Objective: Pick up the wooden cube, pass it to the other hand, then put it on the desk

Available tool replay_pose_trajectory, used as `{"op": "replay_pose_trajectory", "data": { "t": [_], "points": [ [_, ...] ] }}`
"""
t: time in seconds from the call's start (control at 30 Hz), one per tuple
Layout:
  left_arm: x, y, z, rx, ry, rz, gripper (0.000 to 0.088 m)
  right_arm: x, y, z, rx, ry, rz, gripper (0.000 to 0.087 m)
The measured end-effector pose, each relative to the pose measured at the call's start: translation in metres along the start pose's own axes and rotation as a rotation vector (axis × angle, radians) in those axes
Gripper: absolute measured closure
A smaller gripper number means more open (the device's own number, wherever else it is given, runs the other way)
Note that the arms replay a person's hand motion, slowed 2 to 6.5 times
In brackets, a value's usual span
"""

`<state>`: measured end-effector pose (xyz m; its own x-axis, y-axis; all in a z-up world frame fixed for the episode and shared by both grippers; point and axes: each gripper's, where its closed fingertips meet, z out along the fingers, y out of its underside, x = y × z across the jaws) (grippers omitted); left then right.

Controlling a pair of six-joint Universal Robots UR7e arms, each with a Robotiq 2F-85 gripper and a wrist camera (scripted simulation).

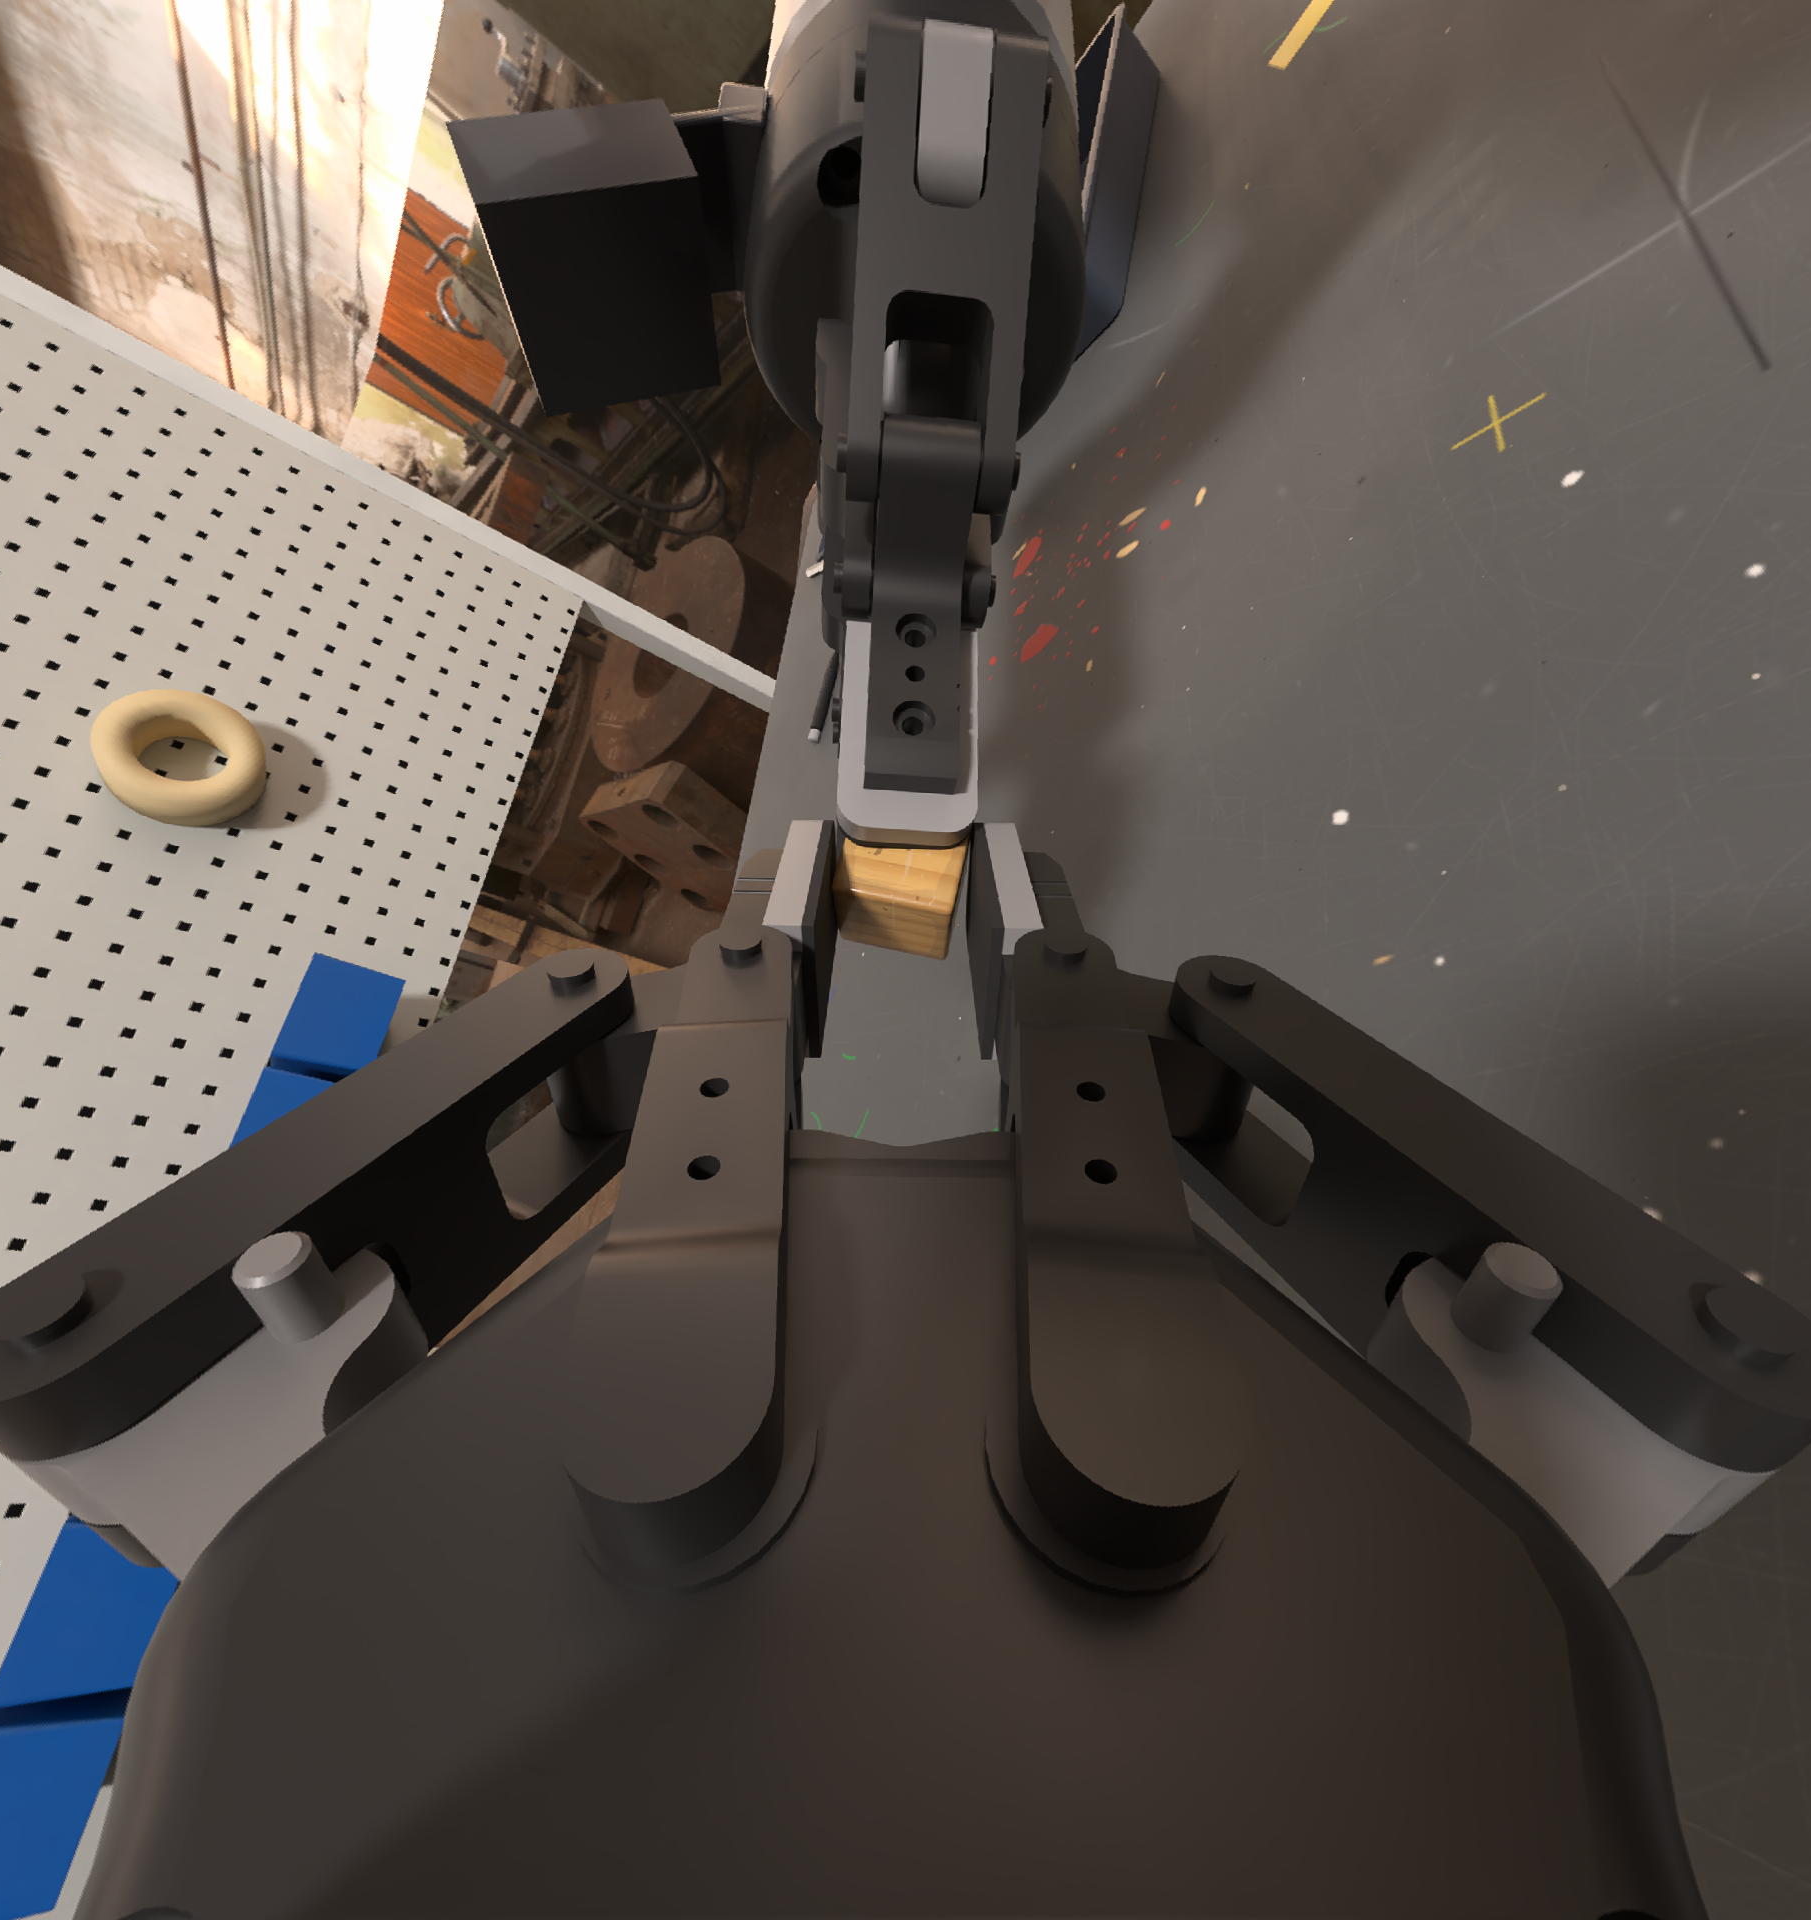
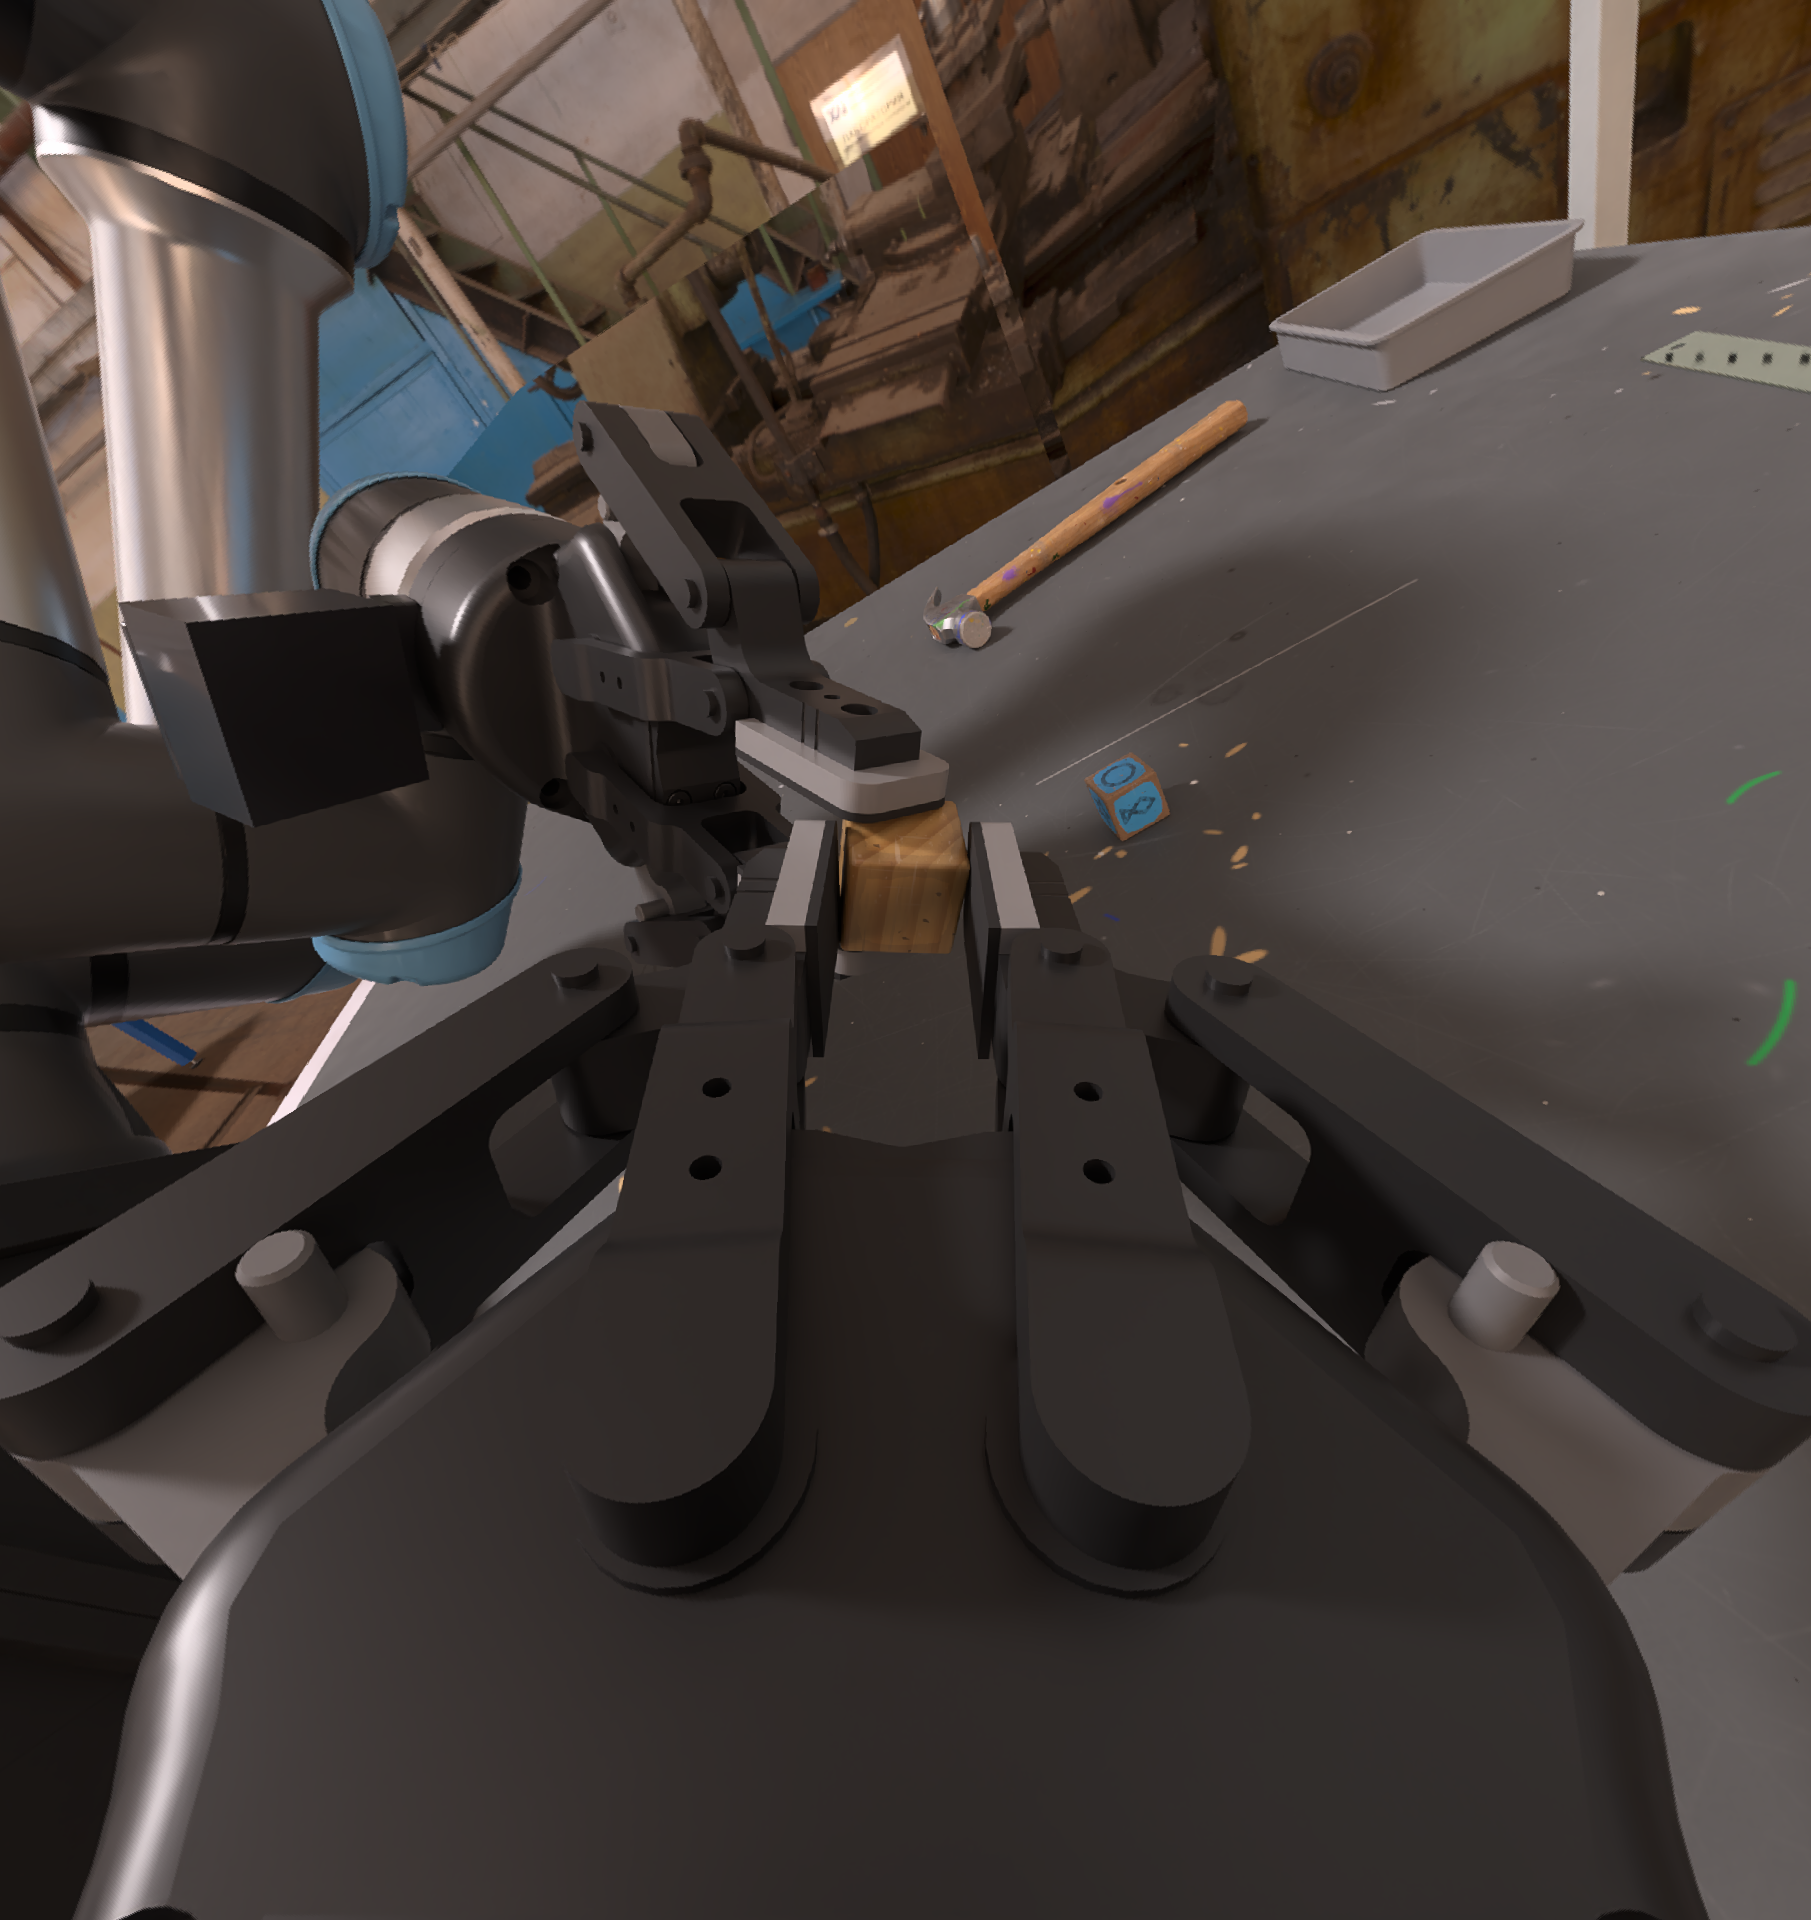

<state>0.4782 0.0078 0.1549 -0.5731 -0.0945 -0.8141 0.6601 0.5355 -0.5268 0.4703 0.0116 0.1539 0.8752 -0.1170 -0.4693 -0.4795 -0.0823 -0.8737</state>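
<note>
The wooden cube [image 1: 896, 899] is held in the air above the grey desk [image 1: 1452, 779], between both grippers at once. In the left wrist view my left gripper [image 1: 901, 883] is shut on the cube's two sides. One finger [image 1: 911, 717] of the right gripper comes in from the far side and lies on the cube's upper face. In the right wrist view my right gripper [image 2: 903, 878] is shut on the cube [image 2: 899, 883]. The left gripper's finger [image 2: 839, 774] reaches in from the left and presses on top of the cube. Each far gripper's second finger is hidden.
A white pegboard [image 1: 257, 540] at left carries a tan ring [image 1: 179, 756] and blue blocks [image 1: 335, 1023]. On the desk [image 2: 1503, 675] lie a hammer [image 2: 1098, 514], a small blue printed cube [image 2: 1127, 795], a grey tray [image 2: 1420, 301] and a perforated metal strip [image 2: 1753, 364].
</note>
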Motion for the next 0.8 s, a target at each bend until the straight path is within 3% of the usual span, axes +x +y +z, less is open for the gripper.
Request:
{"op": "replay_pose_trajectory", "data": {
  "t": [0.8],
  "points": [
    [0.0025, 0.0015, 0.0034, 0.003, -0.016, -0.062, 0.0643, 0.0029, 0.0025, -0.0032, 0.003, -0.023, 0.029, 0.0653]
  ]
}}
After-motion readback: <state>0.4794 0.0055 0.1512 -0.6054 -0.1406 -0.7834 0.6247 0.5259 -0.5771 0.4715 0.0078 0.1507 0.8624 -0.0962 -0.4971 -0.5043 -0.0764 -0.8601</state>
